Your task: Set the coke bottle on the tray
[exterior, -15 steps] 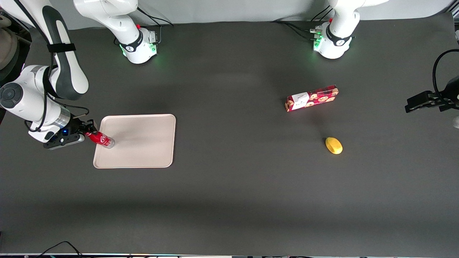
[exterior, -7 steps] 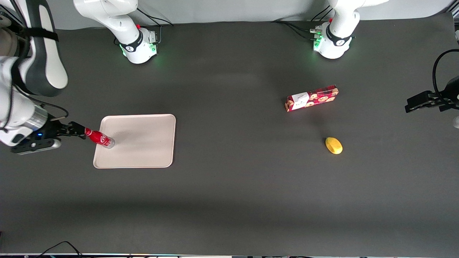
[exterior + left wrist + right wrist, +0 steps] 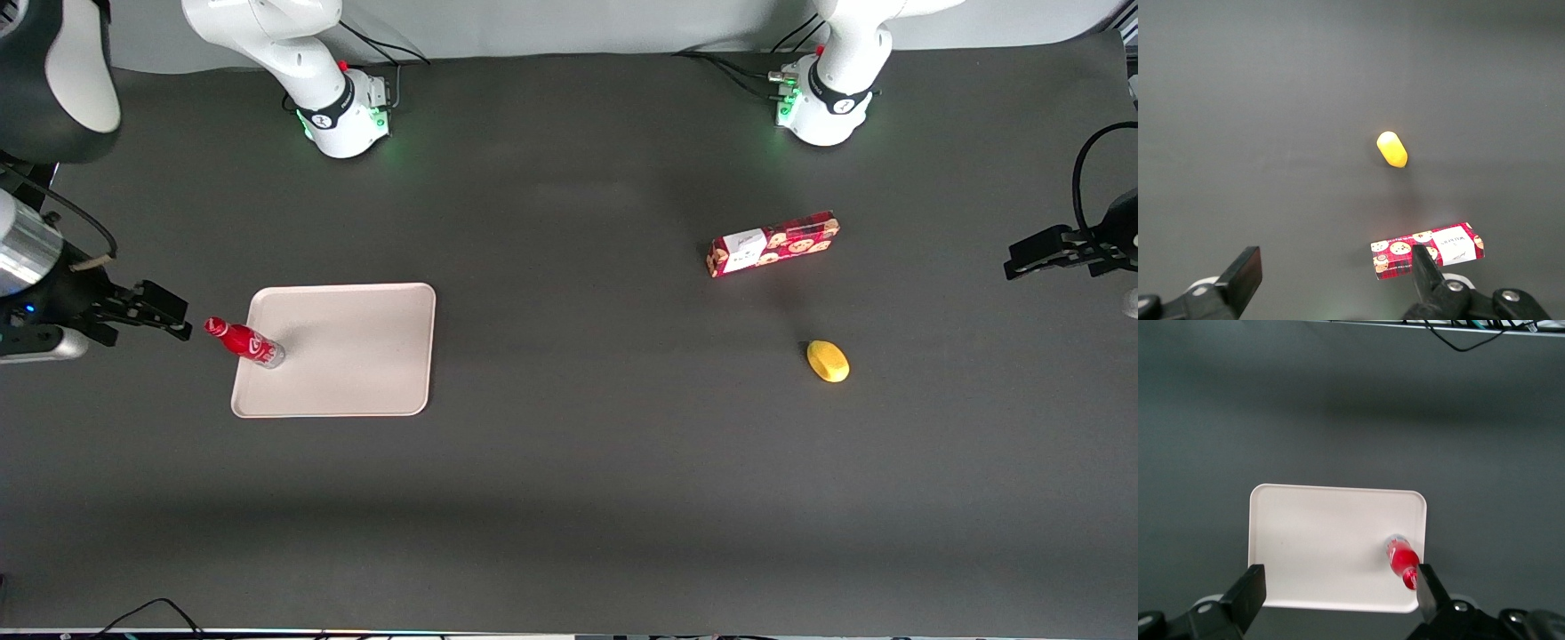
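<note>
The coke bottle [image 3: 243, 341], small and red with a red cap, stands on the beige tray [image 3: 356, 356], at the tray's edge toward the working arm's end of the table. My right gripper [image 3: 169, 317] is open and empty. It hangs over the bare table beside the tray, clear of the bottle's cap. In the right wrist view the bottle [image 3: 1403, 560] stands near a corner of the tray [image 3: 1325, 540], and the gripper [image 3: 1340, 595] shows both fingers wide apart high above the tray, one finger [image 3: 1427, 590] close to the cap.
A long red cookie box [image 3: 773, 243] and a yellow oval object [image 3: 828, 361] lie toward the parked arm's end of the table; both also show in the left wrist view, the box [image 3: 1395, 255] and the yellow object [image 3: 1392, 149]. Two arm bases [image 3: 347, 111] stand at the table's back.
My gripper has let go of the bottle and drawn away from the tray toward the working arm's end of the table. The bottle stays standing on the tray.
</note>
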